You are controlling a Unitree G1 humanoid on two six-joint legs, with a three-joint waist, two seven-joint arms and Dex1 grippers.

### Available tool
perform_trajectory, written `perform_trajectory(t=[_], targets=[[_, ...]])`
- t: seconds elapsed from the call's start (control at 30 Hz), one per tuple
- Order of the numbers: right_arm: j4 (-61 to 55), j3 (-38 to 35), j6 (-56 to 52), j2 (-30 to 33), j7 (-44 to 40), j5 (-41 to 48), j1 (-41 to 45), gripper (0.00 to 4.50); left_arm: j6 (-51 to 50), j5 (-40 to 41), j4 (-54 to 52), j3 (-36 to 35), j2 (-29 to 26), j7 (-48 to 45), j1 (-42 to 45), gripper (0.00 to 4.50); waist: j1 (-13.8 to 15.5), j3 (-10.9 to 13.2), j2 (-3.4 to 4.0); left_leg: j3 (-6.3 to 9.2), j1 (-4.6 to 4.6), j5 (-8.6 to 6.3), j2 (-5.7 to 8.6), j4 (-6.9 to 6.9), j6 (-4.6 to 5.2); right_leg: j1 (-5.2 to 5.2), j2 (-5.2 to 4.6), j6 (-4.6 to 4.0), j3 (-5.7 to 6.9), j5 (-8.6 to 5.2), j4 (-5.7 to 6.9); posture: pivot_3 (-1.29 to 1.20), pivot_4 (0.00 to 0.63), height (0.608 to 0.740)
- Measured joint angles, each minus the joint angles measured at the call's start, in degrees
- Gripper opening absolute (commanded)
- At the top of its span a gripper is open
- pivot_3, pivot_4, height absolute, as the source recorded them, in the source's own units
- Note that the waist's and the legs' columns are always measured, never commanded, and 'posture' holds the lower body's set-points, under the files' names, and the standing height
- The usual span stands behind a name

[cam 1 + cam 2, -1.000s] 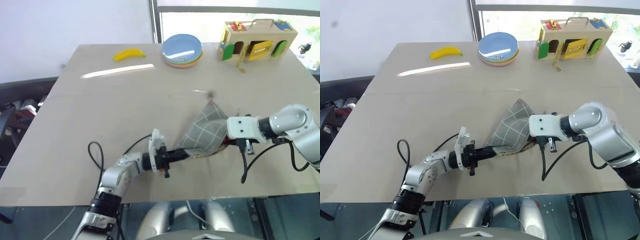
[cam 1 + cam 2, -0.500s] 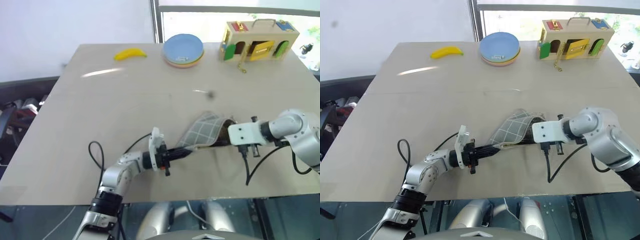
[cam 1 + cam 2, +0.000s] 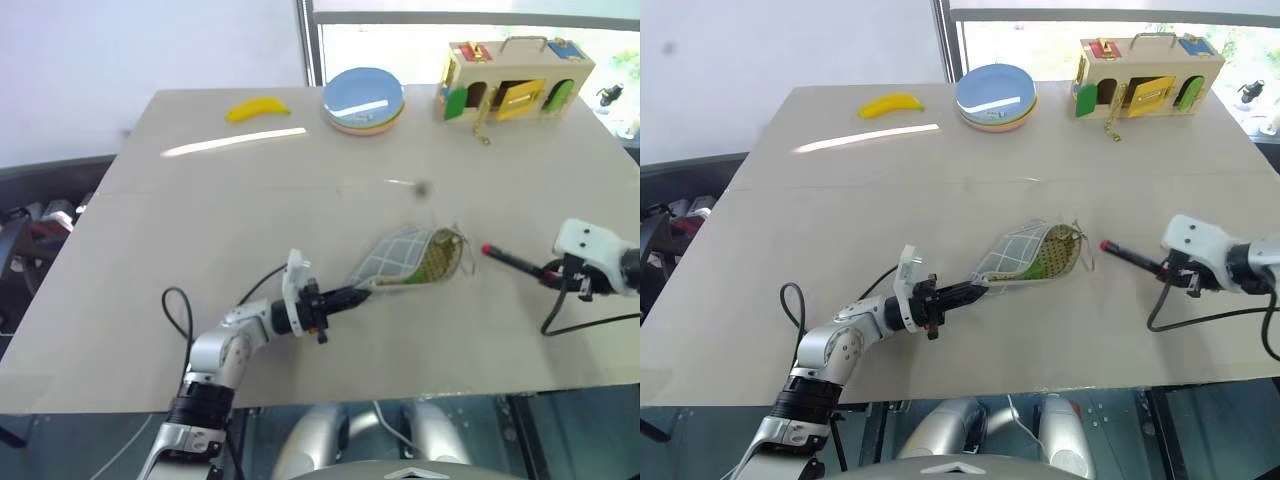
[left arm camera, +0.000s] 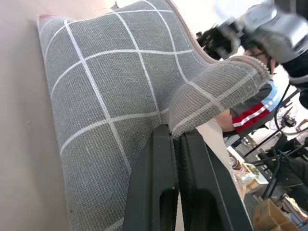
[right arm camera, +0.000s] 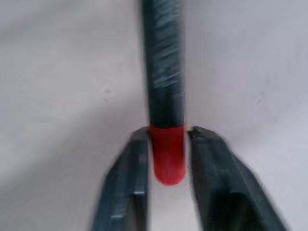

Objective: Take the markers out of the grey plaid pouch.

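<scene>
1. Now the left tool [image 3: 345, 297] is lying low over the tabletop [image 3: 200, 210], its two black fingers [image 4: 156, 192] pressed together and clamping a fold of the grey plaid pouch [image 3: 400, 258] at the pouch's near-left end.
2. The pouch is resting on the tabletop just ahead of that tool, reaching away from it toward the right. Its mouth is gaping on the right side and showing the yellowish lining.
3. The right tool [image 3: 548, 272] is hanging over the right part of the tabletop, apart from the pouch and to the right of its open mouth.
4. This tool is gripping the marker [image 3: 512, 260]. In the right wrist view its fingers [image 5: 137, 168] are sitting against both sides of a red end, and the dark body is running straight out past them.
5. The marker is lying clear of the pouch, between the pouch's mouth and the right tool, and a red tip is pointing toward the mouth without touching it.
6. A banana [image 3: 258, 108], a stack of plates [image 3: 364, 98] and a wooden box [image 3: 518, 78] are sitting along the far edge, well apart from both tools.
</scene>
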State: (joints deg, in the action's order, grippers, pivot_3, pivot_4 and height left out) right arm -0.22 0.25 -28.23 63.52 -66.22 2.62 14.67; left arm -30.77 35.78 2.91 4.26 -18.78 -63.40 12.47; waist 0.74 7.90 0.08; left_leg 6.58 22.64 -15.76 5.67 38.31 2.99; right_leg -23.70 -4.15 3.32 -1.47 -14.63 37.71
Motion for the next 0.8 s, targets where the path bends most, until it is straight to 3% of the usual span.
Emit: perform_trajectory(t=[0.13, 0.37, 0.6, 0.8], targets=[[1.5, 0.1, 1.9, -1.7, 2.5, -0.6, 0.1, 4.48, -1.9, -0.7, 0.0, 0.2, -0.3, 2.6, 1.3, 0.00, 0.0, 0.0, 0.00, 0.02, 0.00, 0.00, 0.00, 0.01, 0.00, 0.01, 0.01, 0.00, 0.02, 0.00, 0.00, 0.00, 0.150, 0.740], [-5.2, -1.3, -4.0, -6.0, 3.0, 7.1, 3.2, 4.48, -1.6, -2.4, -0.2, 0.7, -1.1, 4.6, 1.0, 0.00, -0.1, 0.0, 0.01, 0.02, -0.03, 0.00, -0.01, 0.01, 0.00, 0.02, 0.03, 0.00, 0.01, 0.00, 0.02, 0.00, 0.150, 0.740], [-19.8, -1.5, -18.5, -10.7, 2.7, 21.3, 12.4, 4.48, -8.2, 3.9, -2.9, -1.2, -2.3, 2.1, 0.9, 0.00, 0.1, 0.0, -0.02, 0.14, 0.07, 0.00, 0.00, 0.01, 0.01, 0.01, -0.01, 0.00, 0.12, 0.00, -0.07, 0.00, 0.150, 0.740], [-22.4, -0.8, -25.3, -10.9, 2.9, 27.5, 14.1, 4.48, -11.7, 7.0, -7.2, -1.6, -2.5, 2.0, 2.0, 0.00, 0.3, 0.0, -0.05, 0.22, 0.17, -0.01, 0.05, 0.03, 0.02, 0.01, -0.06, 0.00, 0.21, 0.00, -0.16, 0.00, 0.150, 0.740]])
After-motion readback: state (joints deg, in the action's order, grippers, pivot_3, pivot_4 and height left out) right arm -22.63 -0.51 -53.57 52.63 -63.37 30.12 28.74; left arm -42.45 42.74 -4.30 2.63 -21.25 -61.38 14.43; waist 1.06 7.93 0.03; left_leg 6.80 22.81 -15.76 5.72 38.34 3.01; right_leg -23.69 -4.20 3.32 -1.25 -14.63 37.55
